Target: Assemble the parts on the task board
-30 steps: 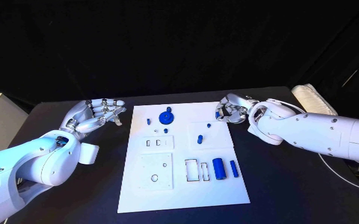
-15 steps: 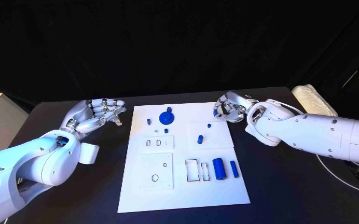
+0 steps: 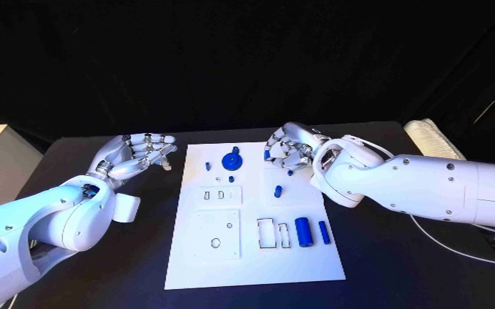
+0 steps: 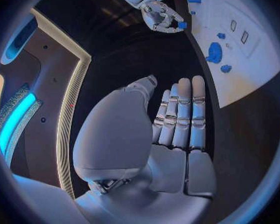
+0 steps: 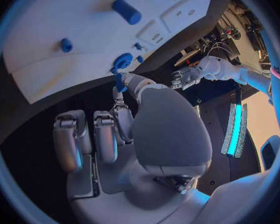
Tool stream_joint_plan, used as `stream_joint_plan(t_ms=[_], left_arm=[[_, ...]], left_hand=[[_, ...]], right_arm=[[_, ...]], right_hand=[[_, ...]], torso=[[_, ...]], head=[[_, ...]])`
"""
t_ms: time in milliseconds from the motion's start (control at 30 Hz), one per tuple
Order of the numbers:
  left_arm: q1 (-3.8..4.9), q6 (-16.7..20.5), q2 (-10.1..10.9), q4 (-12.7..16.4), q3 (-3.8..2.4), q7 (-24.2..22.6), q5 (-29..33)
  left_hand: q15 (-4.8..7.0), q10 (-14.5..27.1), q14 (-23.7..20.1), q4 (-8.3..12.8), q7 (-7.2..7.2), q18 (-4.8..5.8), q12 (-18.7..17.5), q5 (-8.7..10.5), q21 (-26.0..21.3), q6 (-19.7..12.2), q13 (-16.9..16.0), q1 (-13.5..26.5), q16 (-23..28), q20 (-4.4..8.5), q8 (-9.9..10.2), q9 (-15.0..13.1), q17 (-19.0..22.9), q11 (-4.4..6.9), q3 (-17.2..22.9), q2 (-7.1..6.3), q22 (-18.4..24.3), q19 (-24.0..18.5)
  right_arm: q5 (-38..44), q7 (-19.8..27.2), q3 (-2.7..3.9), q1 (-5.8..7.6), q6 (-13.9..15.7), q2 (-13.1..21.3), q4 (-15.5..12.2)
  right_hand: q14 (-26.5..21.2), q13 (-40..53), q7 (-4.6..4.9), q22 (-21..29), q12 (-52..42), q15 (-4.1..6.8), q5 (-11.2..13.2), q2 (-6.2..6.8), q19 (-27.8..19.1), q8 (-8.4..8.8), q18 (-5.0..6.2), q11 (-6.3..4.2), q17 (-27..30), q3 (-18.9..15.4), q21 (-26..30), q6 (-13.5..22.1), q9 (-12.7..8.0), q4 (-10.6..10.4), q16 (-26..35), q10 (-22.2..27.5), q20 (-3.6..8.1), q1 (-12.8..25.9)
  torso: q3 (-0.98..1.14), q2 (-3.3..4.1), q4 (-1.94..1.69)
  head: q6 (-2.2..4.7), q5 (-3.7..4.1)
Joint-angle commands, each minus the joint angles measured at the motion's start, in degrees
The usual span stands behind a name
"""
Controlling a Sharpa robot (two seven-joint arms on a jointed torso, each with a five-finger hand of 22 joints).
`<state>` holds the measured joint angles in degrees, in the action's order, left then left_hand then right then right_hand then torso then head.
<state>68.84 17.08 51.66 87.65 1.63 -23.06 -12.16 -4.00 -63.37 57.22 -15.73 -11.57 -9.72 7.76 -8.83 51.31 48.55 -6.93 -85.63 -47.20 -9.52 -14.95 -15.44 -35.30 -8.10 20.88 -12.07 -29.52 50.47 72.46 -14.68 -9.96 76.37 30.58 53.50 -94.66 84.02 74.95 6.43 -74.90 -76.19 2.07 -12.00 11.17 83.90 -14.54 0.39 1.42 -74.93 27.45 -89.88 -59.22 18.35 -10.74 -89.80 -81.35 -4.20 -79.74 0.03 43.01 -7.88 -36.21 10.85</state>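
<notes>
Overhead, from the head view, we record the task board (image 3: pixel 255 252) lying at centre frame on the black table (image 3: pixel 402 266). On it we see a blue gear (image 3: pixel 231 159) near the upper edge, a small blue peg (image 3: pixel 277 191) right of centre, and a blue cylinder (image 3: pixel 301 231) with a slimmer blue bar (image 3: pixel 322 232) just beside it at lower right. The left hand (image 3: pixel 135 156) sits at the left of the frame, off the board over bare table, its fingers side by side and holding nothing. The right hand (image 3: pixel 287 149) is over the board's upper right corner, fingers curled together around a small blue part (image 3: pixel 270 157) that shows between them. A pale ribbed object (image 3: pixel 432 138) lies at the right edge of the frame, well apart from the board. Turning to the left wrist view, we note the left hand (image 4: pixel 177 129) with straight fingers side by side, nothing in them; the right hand (image 4: pixel 160 16) appears at the upper middle with the blue part (image 4: pixel 182 25) pinched at its fingertips, beside the board (image 4: pixel 252 79) and the gear (image 4: pixel 214 52). Lastly, in the right wrist view, the right hand (image 5: pixel 124 134) holds the blue part (image 5: pixel 119 81) at its fingertip, close to the gear (image 5: pixel 122 62); the cylinder (image 5: pixel 126 11) lies toward the top of the circle.
</notes>
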Motion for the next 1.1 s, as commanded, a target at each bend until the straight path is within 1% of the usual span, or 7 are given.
stream_joint_plan(t_ms=[33,133,267,333,533,767,1100], left_arm=[[0.03,-0.4,-0.1,0.3,-0.03,-0.1,-0.2],[0.03,-0.3,0.0,0.5,-0.03,0.0,-0.2],[0.04,-0.2,0.0,0.7,-0.03,0.1,-0.2],[0.04,-0.2,0.0,0.8,-0.03,0.2,-0.2],[0.05,0.0,0.0,1.0,-0.03,0.3,-0.2],[0.06,0.0,-0.1,1.2,-0.03,0.4,-0.3],[0.06,0.0,-0.2,1.3,-0.03,0.6,-0.3]], left_hand=[[-0.03,0.4,0.4,-0.3,-0.12,-0.79,0.0,0.3,0.3,-0.4,-0.1,0.4,-0.2,-0.1,-0.1,-0.1,-0.1,0.18,0.0,0.01,-0.1,0.3],[-0.02,0.4,0.4,-0.3,-0.1,-0.8,0.1,0.27,0.3,-0.4,-0.1,0.4,-0.3,-0.11,-0.1,-0.1,-0.1,0.19,0.0,0.02,-0.1,0.3],[-0.02,0.4,0.4,-0.3,-0.1,-0.8,0.1,0.27,0.3,-0.4,-0.1,0.4,-0.3,-0.11,-0.1,-0.1,-0.1,0.19,0.0,0.02,-0.1,0.3],[-0.02,0.4,0.4,-0.3,-0.1,-0.8,0.1,0.27,0.3,-0.4,-0.1,0.4,-0.3,-0.11,-0.1,-0.1,-0.1,0.19,0.0,0.02,-0.1,0.3],[-0.01,0.3,0.4,-0.3,-0.08,-0.8,0.1,0.24,0.3,-0.4,-0.1,0.4,-0.3,-0.11,-0.1,-0.1,-0.1,0.21,0.0,0.03,0.0,0.3],[-0.01,0.3,0.4,-0.3,-0.08,-0.8,0.1,0.24,0.3,-0.4,-0.1,0.4,-0.3,-0.11,-0.1,-0.1,-0.1,0.21,0.0,0.03,0.0,0.3],[-0.01,0.3,0.4,-0.3,-0.08,-0.8,0.1,0.24,0.3,-0.4,-0.1,0.4,-0.3,-0.11,-0.1,-0.1,-0.1,0.21,0.0,0.03,0.0,0.3]], right_arm=[[1.8,-6.1,-0.04,-0.17,0.2,-1.9,-1.3],[2.9,-8.3,-0.08,-0.61,0.7,-3.7,-1.9],[4.4,-10.3,-0.11,-1.49,1.2,-5.5,-2.4],[5.4,-11.2,-0.12,-2.06,1.4,-6.3,-2.7],[8.0,-12.7,-0.17,-4.04,1.7,-8.4,-3.6],[11.0,-13.9,-0.23,-5.91,1.9,-10.8,-3.2],[13.4,-14.8,-0.28,-7.25,1.9,-13.1,-2.1]], right_hand=[[6.0,2.6,-0.02,-15.1,0.2,0.1,-0.4,-0.39,6.1,-0.5,-0.39,0.28,-15.1,0.4,-0.1,0.4,0.8,0.0,-0.2,-0.1,0.28,0.1],[6.0,2.6,0.02,-15.1,0.3,0.06,-0.4,-0.47,6.1,-0.58,-0.39,0.32,-15.1,0.5,-0.1,0.5,0.9,-0.1,-0.2,-0.1,0.24,0.8],[6.0,2.6,0.03,-15.1,0.3,0.04,-0.3,-0.51,6.1,-0.59,-0.39,0.33,-15.1,0.6,-0.1,0.6,0.9,-0.1,-0.2,-0.1,0.22,1.0],[6.0,2.6,0.03,-15.1,0.3,0.04,-0.3,-0.49,6.1,-0.6,-0.39,0.33,-15.1,0.6,-0.1,0.6,0.9,-0.1,-0.2,-0.1,0.22,1.0],[6.0,2.7,0.02,-15.1,0.2,0.04,-0.3,-0.48,6.1,-0.61,-0.39,0.33,-15.1,0.6,-0.1,0.6,0.9,0.0,-0.2,-0.2,0.22,1.1],[6.0,2.8,0.01,-15.1,0.1,0.04,-0.4,-0.49,6.1,-0.63,-0.39,0.33,-15.1,0.6,-0.1,0.6,0.9,0.0,-0.2,-0.2,0.21,1.1],[6.0,2.8,0.01,-15.1,0.1,0.04,-0.6,-0.4,6.1,-0.71,-0.39,0.32,-15.1,0.7,-0.1,0.6,1.0,0.0,-0.2,-0.2,0.21,1.4]], torso=[[-0.31,-0.09,-0.17],[-0.29,-0.11,-0.07],[-0.36,-0.04,-0.11],[-0.22,-0.01,-0.06],[-0.09,0.05,0.0],[-0.06,0.13,0.03],[-0.1,0.15,-0.01]], head=[[-0.23,-0.48],[-0.16,-1.05],[-0.39,-1.72],[-0.52,-2.04],[-0.89,-2.7],[-1.32,-2.9],[-1.69,-3.08]])
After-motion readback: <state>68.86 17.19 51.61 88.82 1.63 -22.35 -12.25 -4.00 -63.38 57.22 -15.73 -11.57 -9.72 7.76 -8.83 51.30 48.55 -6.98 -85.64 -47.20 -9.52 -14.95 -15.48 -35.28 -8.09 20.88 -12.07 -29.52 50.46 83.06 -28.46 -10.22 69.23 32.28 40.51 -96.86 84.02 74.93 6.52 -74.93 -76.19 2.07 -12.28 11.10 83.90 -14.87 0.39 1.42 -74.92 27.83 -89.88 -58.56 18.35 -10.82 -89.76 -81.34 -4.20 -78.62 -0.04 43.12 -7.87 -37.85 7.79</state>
